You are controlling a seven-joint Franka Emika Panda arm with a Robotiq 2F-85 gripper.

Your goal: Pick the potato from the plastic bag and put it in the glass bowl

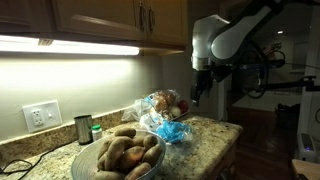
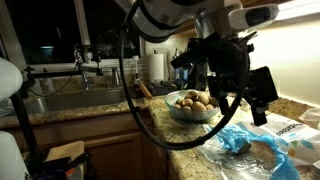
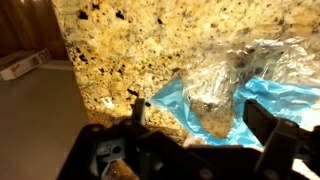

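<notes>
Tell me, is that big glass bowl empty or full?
Full: the glass bowl is heaped with potatoes, piled to about its rim in both exterior views.

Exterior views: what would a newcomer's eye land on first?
The bowl, heaped with potatoes, stands at the front of the granite counter under a bright light strip. Behind it lies the crinkled bag with blue patches, and the gripper hangs above it. In the wrist view the jaws are spread wide over the bag.
</notes>
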